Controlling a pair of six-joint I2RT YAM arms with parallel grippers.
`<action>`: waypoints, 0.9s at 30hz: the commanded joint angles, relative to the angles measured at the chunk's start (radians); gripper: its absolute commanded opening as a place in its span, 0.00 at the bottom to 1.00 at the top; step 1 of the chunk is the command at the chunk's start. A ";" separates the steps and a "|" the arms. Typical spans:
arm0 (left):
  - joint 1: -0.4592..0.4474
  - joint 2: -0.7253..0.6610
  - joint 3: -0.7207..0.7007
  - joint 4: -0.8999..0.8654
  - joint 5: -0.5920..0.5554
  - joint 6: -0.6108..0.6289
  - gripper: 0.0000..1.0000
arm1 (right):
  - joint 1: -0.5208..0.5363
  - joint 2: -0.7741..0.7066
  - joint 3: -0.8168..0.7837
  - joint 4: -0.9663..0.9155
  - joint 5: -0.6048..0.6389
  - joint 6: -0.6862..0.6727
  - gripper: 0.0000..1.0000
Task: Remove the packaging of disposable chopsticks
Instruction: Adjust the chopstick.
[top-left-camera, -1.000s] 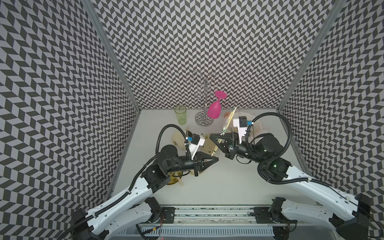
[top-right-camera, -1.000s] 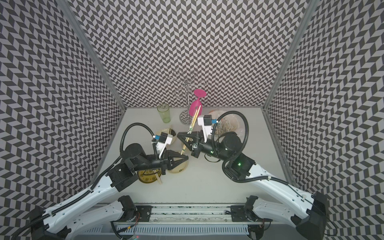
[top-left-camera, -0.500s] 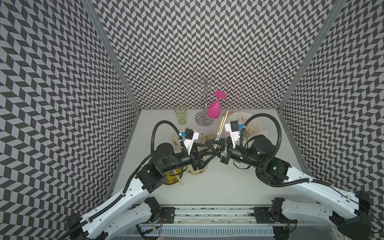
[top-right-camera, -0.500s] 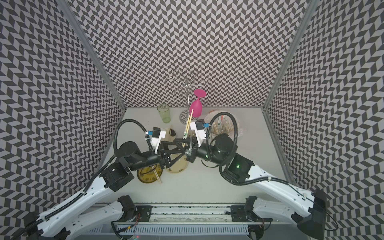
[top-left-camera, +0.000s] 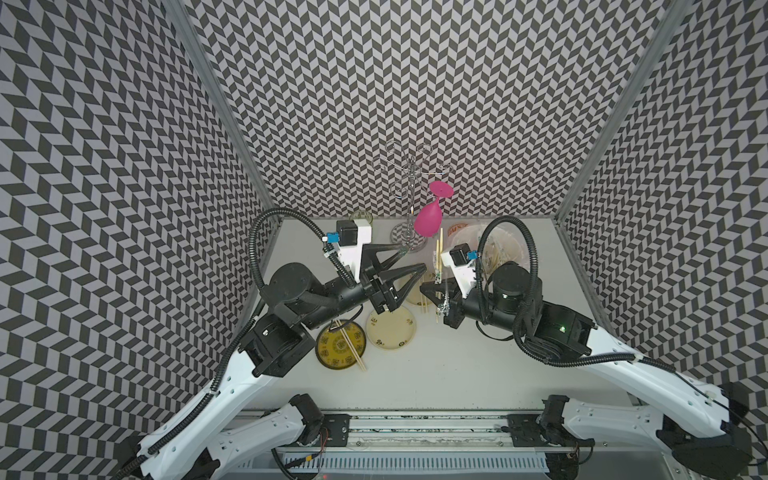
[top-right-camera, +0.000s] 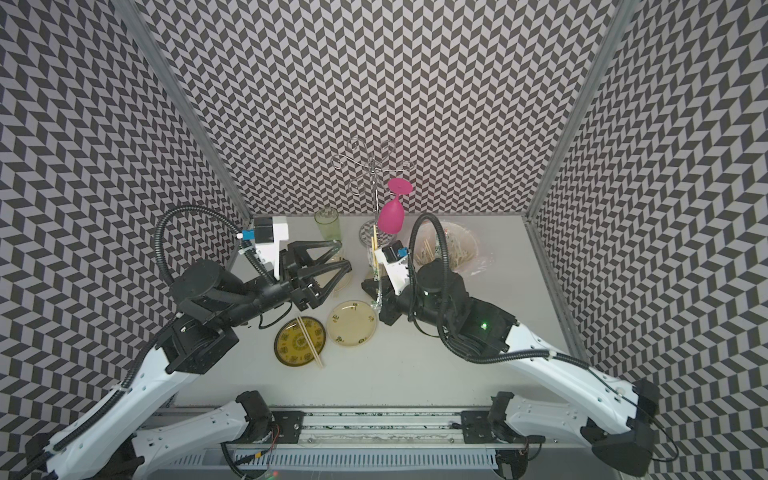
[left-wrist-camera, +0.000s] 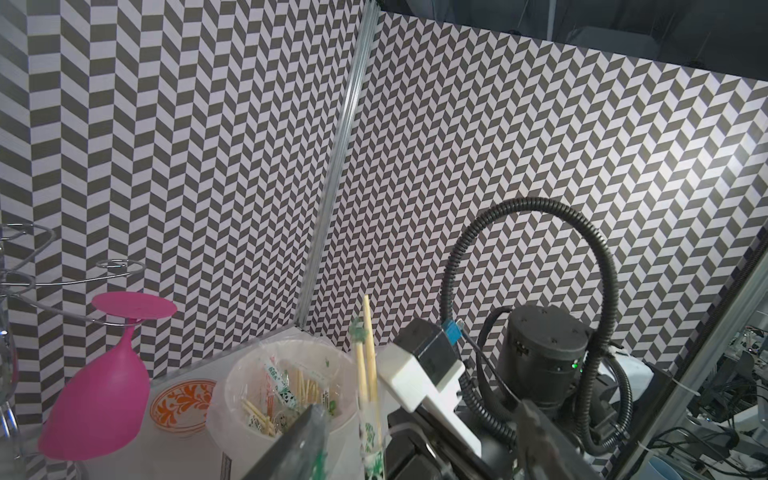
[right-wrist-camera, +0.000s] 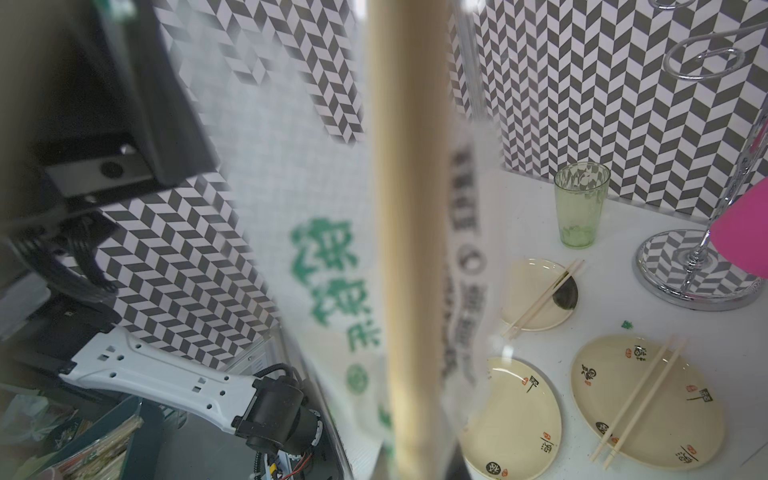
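My right gripper (top-left-camera: 437, 291) is shut on a pair of disposable chopsticks (top-left-camera: 439, 254) that stands nearly upright, its lower half still in the packaging (top-right-camera: 377, 286). In the right wrist view the tan stick (right-wrist-camera: 409, 249) and the clear sleeve with green print (right-wrist-camera: 332, 270) fill the middle. My left gripper (top-left-camera: 414, 258) is open, just left of the sticks and apart from them. A clear scrap with green clings to one of its fingers (left-wrist-camera: 309, 432). Bare chopsticks lie on a dark yellow plate (top-left-camera: 332, 353) and on two cream plates.
A white bucket lined with a clear bag (top-left-camera: 505, 245) holds wrappers and short sticks at the back right, beside an orange-patterned dish (top-left-camera: 454, 229). A wire glass rack (top-left-camera: 409, 195) with a hanging pink glass (top-left-camera: 429, 216) and a green cup (top-right-camera: 327, 222) stand at the back.
My left gripper went from shut to open and rose toward the back, beside the sticks. The right gripper stayed shut and turned the chopsticks more upright.
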 joint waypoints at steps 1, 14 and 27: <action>0.005 0.053 0.032 0.006 0.025 -0.052 0.72 | 0.012 0.012 0.020 -0.014 0.021 -0.045 0.00; 0.008 0.045 0.021 -0.031 -0.046 -0.073 0.19 | 0.043 0.014 0.032 -0.001 0.021 -0.045 0.00; 0.013 0.037 -0.006 -0.045 -0.063 -0.107 0.62 | 0.060 -0.001 0.030 0.006 0.036 -0.039 0.00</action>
